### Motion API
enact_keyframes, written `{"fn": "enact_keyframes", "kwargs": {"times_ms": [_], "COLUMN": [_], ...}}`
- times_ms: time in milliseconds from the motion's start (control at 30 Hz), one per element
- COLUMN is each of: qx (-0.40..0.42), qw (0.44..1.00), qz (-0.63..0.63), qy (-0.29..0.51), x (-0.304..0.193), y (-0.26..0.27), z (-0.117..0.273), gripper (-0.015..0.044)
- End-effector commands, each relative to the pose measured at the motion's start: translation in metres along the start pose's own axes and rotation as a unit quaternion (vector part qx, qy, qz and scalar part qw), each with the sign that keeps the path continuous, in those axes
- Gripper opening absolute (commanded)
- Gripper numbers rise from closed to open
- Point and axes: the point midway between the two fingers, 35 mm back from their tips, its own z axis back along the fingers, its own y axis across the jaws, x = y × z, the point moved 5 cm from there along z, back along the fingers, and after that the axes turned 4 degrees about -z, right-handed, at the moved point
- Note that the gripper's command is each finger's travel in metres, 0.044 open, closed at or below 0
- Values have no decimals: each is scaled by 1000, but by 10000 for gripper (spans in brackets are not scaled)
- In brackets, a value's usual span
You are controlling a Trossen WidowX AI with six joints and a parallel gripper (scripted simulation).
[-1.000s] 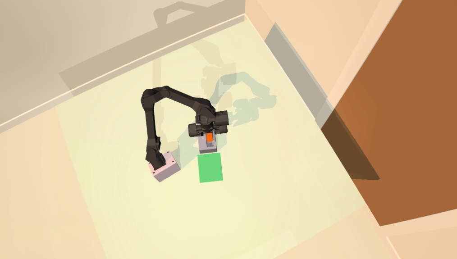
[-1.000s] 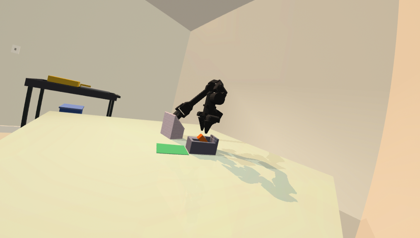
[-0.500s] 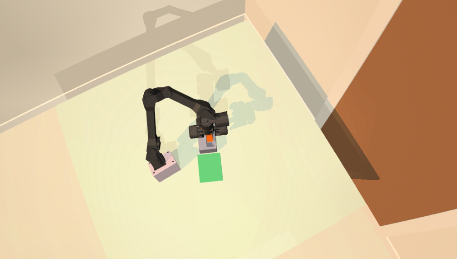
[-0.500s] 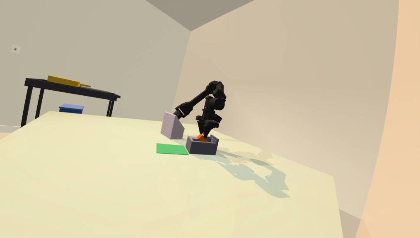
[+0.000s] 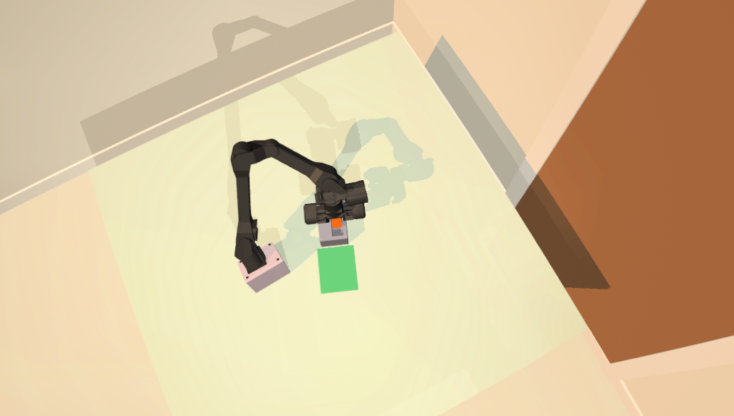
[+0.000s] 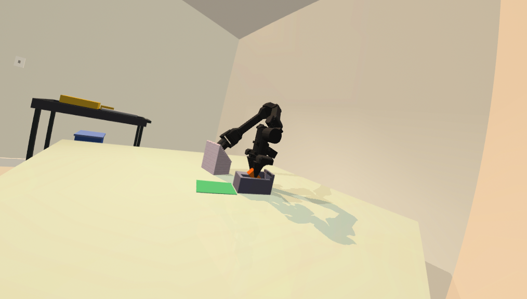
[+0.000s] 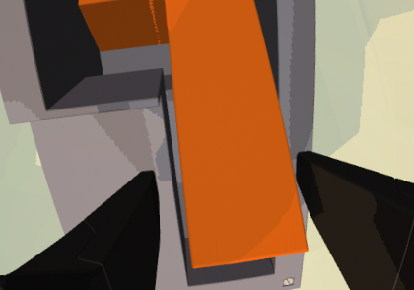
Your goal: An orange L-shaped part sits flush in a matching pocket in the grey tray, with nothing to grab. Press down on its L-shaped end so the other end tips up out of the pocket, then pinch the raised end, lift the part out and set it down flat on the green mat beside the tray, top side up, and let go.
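The orange L-shaped part (image 5: 336,222) (image 6: 250,172) (image 7: 227,126) is tilted in the pocket of the grey tray (image 5: 334,242) (image 6: 254,185) (image 7: 54,148). Its long straight end is raised above the pocket, and its L-shaped end is low in it. My gripper (image 6: 255,173) (image 7: 227,175) is open, with its fingers on either side of the long arm. In the wrist view the right finger is close to the part's edge, and a gap shows at the left finger. The green mat (image 5: 337,269) (image 6: 215,187) lies beside the tray, with nothing on it.
The arm's pinkish base block (image 5: 268,272) (image 6: 215,161) stands on the pale table (image 5: 259,346) (image 6: 135,221), on the left of the tray and mat in the top view. A raised wall (image 6: 268,174) stands at one end of the tray. A black side table (image 6: 89,112) is far behind.
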Motion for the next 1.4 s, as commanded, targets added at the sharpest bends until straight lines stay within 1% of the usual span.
{"fn": "enact_keyframes", "kwargs": {"times_ms": [0, 333, 433, 700, 1367], "qx": [-1, -1, -1, -1, 0], "qw": [1000, 1000, 1000, 1000, 1000], "qz": [1, 1, 1, 0, -2], "qy": [0, 0, 0, 0, -1], "x": [0, 0, 0, 0, 0], "y": [0, 0, 0, 0, 0], "z": [1, 1, 1, 3, 33], "gripper": [149, 82, 3, 0, 0]}}
